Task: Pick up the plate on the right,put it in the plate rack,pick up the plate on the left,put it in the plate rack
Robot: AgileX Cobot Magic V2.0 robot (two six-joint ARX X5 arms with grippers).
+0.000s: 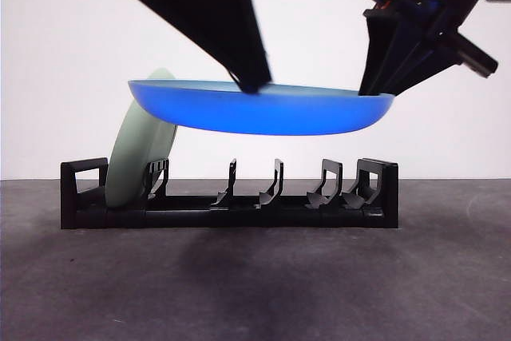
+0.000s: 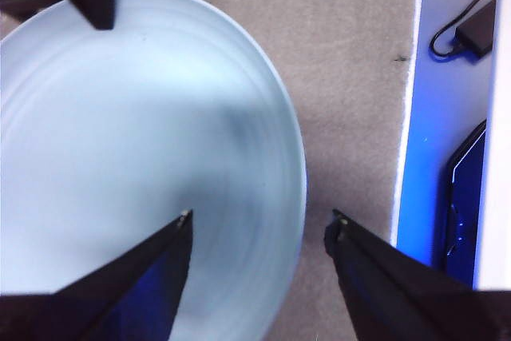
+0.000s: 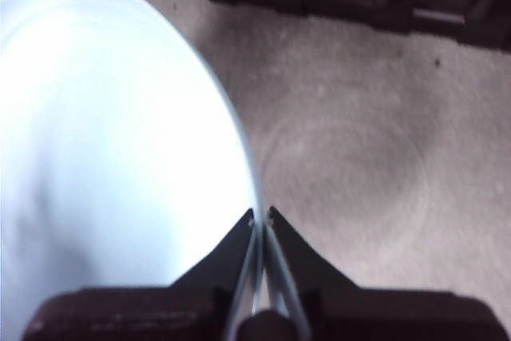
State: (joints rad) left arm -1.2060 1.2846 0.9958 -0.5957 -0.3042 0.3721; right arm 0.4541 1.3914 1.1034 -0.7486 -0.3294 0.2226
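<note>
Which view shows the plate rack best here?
The front view: the plate rack shows whole, a green plate in one end slot. The left wrist view shows only a bit of its end; the right wrist view only a dark blur that may be it.

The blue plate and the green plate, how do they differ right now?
The blue plate hangs nearly flat in the air above the plate rack; the green plate stands on edge in the rack's end slot, leaning. The blue plate is gripped at its rim by the right end effector, with the left end effector open over it; nothing holds the green plate. Both are round and plain.
</note>
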